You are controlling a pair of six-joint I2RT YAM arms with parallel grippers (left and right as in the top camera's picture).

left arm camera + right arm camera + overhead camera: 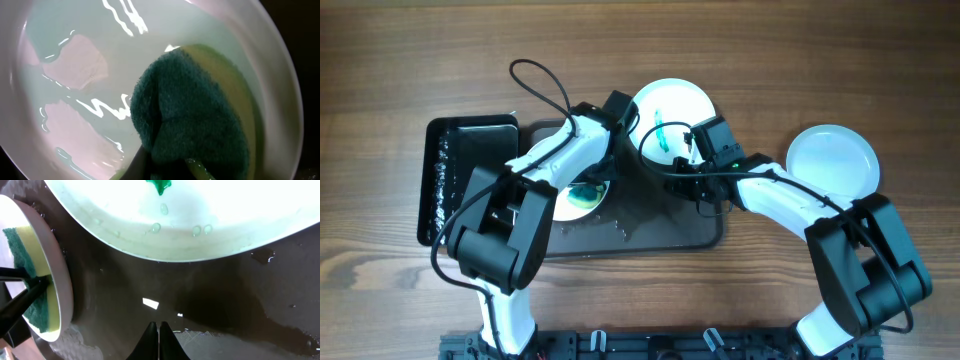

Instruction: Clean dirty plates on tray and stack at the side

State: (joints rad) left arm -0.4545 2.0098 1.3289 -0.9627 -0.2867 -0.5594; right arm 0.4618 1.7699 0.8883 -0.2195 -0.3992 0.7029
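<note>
A wet white plate point(565, 205) lies on the black tray point(670, 232), and it fills the left wrist view point(70, 75). My left gripper point(590, 180) is shut on a green and yellow sponge point(195, 120) and presses it onto this plate. The sponge also shows in the right wrist view point(25, 265). A second white plate point(685, 105) with a green smear sits at the tray's far edge and shows in the right wrist view point(200, 225). My right gripper point(159, 330) is shut and empty, low over the wet tray between the two plates. A clean white plate point(832, 160) lies on the table at the right.
A black rectangular basin point(470, 170) with foam along its left side stands against the tray's left end. Water and suds lie on the tray floor point(240, 340). Cables loop over the table behind the left arm point(535, 80).
</note>
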